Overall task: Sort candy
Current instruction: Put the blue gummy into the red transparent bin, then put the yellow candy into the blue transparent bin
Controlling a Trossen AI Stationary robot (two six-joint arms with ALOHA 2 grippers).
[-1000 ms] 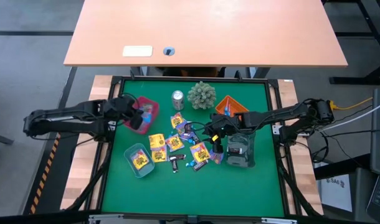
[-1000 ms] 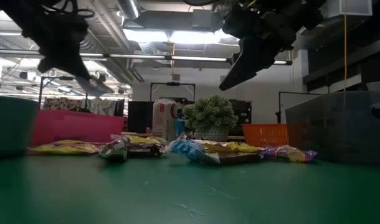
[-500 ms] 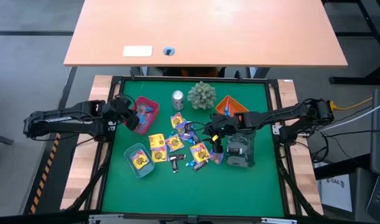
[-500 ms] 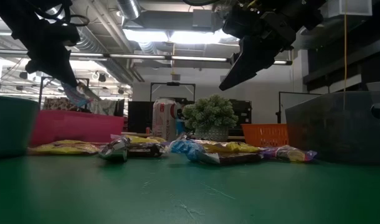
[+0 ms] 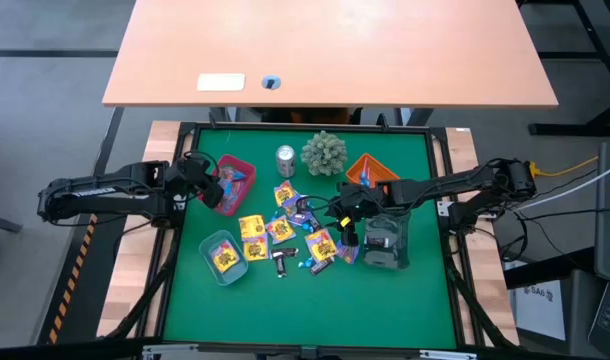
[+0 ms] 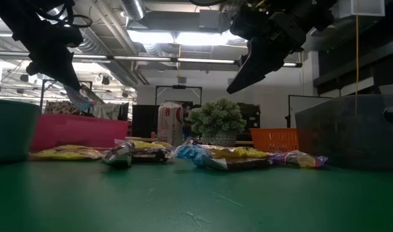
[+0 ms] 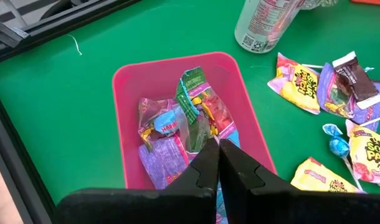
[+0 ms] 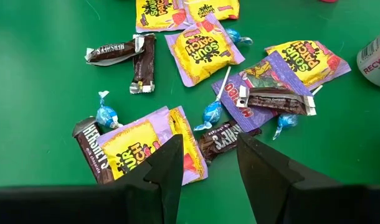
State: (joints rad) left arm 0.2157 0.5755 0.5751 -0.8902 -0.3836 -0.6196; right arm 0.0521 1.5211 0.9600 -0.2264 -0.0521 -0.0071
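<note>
Candy [image 5: 285, 235] is piled mid-bench, and the right gripper [image 8: 207, 163] hangs half-open straight above it, so it's nearest; a brown bar [image 8: 222, 140] lies crosswise between its fingers. Far left, the left gripper [image 7: 218, 163] is pinched closed on a wrapper [image 7: 193, 115] over the pink tray [image 7: 131, 87].

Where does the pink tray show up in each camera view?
High view: pink tray left of centre, beside the silver can.
Low view: pink tray at the left, can to its right.
Left wrist view: pink tray mid-frame, candy inside, can beyond.
Right wrist view: only a sliver of tray at the top edge, and the can's edge.
Shared landmark: the can.
</note>
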